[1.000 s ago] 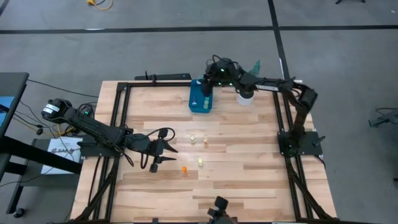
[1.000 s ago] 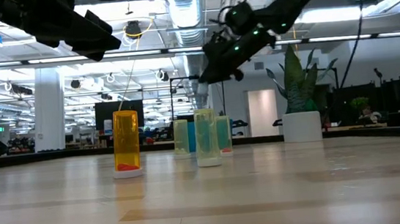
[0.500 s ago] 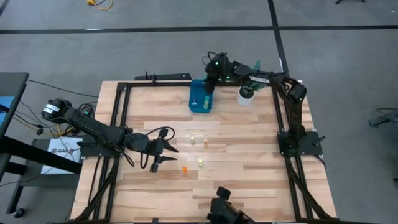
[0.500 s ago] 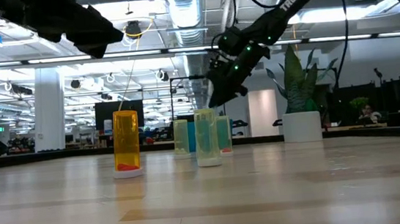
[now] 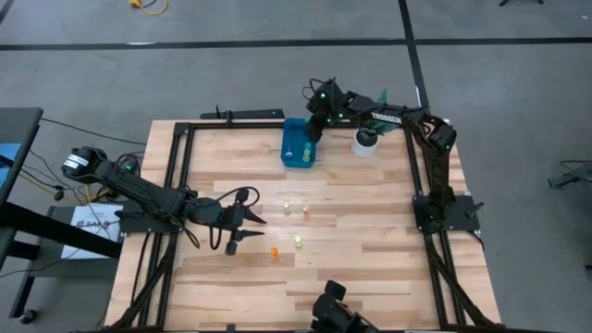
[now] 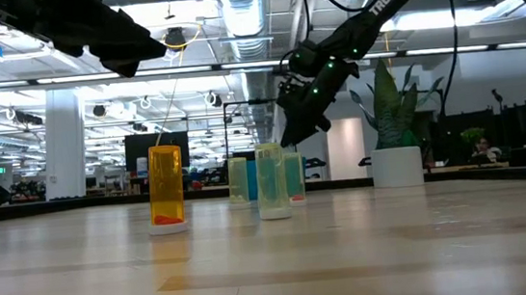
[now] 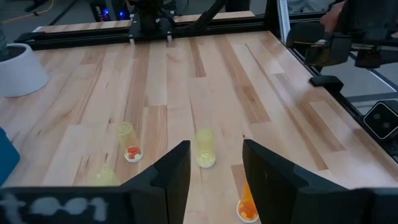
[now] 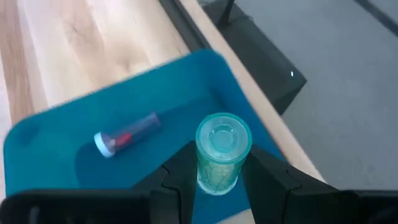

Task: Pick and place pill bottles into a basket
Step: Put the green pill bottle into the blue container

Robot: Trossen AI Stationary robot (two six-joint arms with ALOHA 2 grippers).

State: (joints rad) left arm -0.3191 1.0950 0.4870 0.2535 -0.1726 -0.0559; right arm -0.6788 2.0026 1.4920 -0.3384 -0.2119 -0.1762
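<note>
Your right arm reaches across the far side of the table, its gripper (image 5: 312, 130) pointing down with both fingers (image 8: 183, 171) closed against a small green bottle (image 8: 222, 152). Your left arm stretches low from the left edge toward the middle, its gripper (image 5: 242, 228) hovering with fingers (image 7: 175, 174) parted, holding nothing.
</note>
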